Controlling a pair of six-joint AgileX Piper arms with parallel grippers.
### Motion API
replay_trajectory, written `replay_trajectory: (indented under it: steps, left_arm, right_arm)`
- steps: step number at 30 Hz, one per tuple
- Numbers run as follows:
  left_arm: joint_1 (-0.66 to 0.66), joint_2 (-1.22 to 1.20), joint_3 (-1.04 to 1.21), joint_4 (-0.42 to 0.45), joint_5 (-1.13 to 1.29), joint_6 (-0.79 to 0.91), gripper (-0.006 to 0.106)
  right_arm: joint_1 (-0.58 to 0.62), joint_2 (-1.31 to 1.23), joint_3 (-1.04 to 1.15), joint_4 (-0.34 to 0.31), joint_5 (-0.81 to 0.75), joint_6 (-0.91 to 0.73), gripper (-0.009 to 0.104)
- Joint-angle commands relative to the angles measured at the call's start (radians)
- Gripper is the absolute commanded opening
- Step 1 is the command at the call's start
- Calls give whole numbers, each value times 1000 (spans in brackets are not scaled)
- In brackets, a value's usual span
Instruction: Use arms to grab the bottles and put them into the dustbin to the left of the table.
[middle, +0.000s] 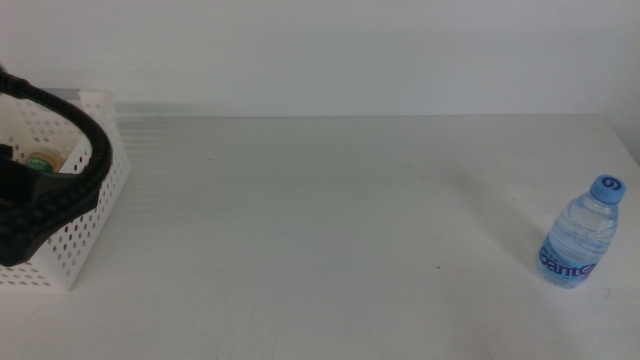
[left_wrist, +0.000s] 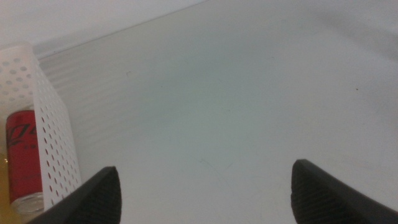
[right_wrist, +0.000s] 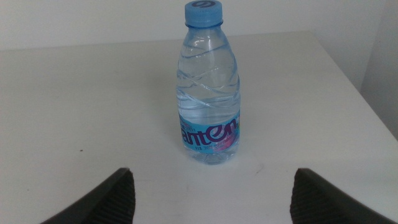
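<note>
A small water bottle (middle: 582, 232) with a blue cap and blue label stands upright near the table's right edge. In the right wrist view the same bottle (right_wrist: 208, 93) stands just ahead of my right gripper (right_wrist: 211, 193), whose jaws are open and apart from it. The white perforated dustbin (middle: 95, 190) sits at the far left, with my left arm (middle: 50, 200) over it. A slim red can (left_wrist: 23, 155) lies inside the dustbin (left_wrist: 53, 124), and a green-labelled bottle (middle: 42, 162) shows there too. My left gripper (left_wrist: 205, 193) is open and holds nothing.
The off-white table (middle: 320, 220) stretches wide between the dustbin and the water bottle. Its right edge runs close beside the bottle, and a pale wall rises behind its far edge.
</note>
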Motion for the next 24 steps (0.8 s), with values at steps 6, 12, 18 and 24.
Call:
replay_trajectory:
  steps: [6, 12, 18, 24]
  left_arm:
    - [-6, -4, -27, -31, -61, -6, 90]
    - [-6, -4, -27, -31, -61, -6, 90]
    - [-6, -4, -27, -31, -61, -6, 90]
    - [-6, -4, -27, -31, -61, -6, 90]
  right_arm:
    - [-5, 78, -152, -62, -36, -6, 65]
    - [-5, 294, -349, -65, -49, -6, 65]
    - [-5, 494, -468, -89, -130, -3, 65]
    - [-5, 631, -407, -198, -351, 59, 65]
